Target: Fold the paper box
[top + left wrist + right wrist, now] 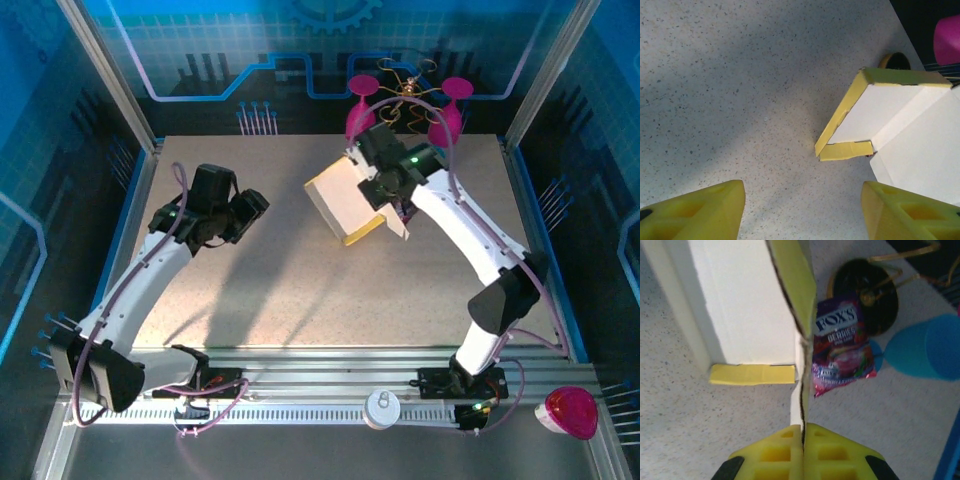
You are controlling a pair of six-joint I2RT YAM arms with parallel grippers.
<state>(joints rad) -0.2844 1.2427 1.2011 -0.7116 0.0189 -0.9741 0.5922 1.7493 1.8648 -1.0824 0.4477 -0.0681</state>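
On my left, the left gripper (802, 212) is partly open. Its two yellow fingers (695, 215) are well apart, with the bare speckled grey table (730, 90) between them, and it grips nothing. In the top view that arm reaches over the left half of the table, apart from the work.

Ahead and to the right of those fingers I see the yellow thin-cardboard paper box (340, 195), partly folded. It shows a pale inside panel with yellow walls raised along two edges and a short yellow flap at the corner. From above it sits toward the far middle of the table, right of centre, tilted up rather than lying flat. I cannot tell whether its low edge touches the table.

The right gripper (803, 445) is clamped on the box. Both of its yellow fingers are pressed together, with a thin cardboard panel edge pinched between them. The panel runs straight up the wrist view from the pads.

Right of that panel, on the table just beside the box, lies a crinkly purple snack packet (840, 347) printed FOX'S. Beyond it stands a round black base (865, 295) with gold wire, and further right is a blue plastic cup (935, 347). In the top view two pink goblets (450, 115) stand at the far edge behind the right arm.
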